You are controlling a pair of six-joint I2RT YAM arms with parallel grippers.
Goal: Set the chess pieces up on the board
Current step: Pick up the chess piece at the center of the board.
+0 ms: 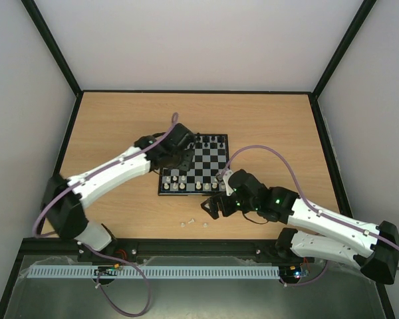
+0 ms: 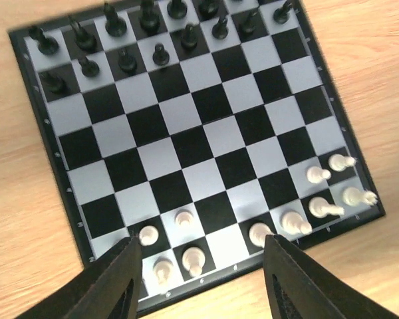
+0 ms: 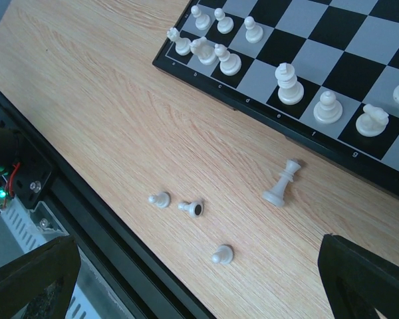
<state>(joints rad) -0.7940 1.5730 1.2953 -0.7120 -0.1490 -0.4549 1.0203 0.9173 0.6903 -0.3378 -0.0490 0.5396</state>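
The board [image 1: 206, 164] lies mid-table, with several white chess pieces [image 2: 292, 222] standing on its near rows. My left gripper [image 2: 201, 247] hovers open over the board's near-left corner. A white piece [image 2: 193, 259] stands below its fingers, untouched. My right gripper [image 3: 199, 269] is open above bare table in front of the board. Below it lie three small white pawns: one [image 3: 159, 199], a second [image 3: 191, 208] tipped with its base showing, and a third [image 3: 222, 254]. A taller white piece [image 3: 281, 183] lies on its side near the board's edge. From above, the loose pawns [image 1: 191, 222] show left of the right gripper [image 1: 213, 205].
Black chess pieces [image 2: 126, 60] fill the board's far two rows. A black frame rail [image 3: 86, 219] runs along the table's near edge close to the loose pawns. Purple cables [image 1: 279, 159] arc over each arm. Dark-edged walls enclose the table.
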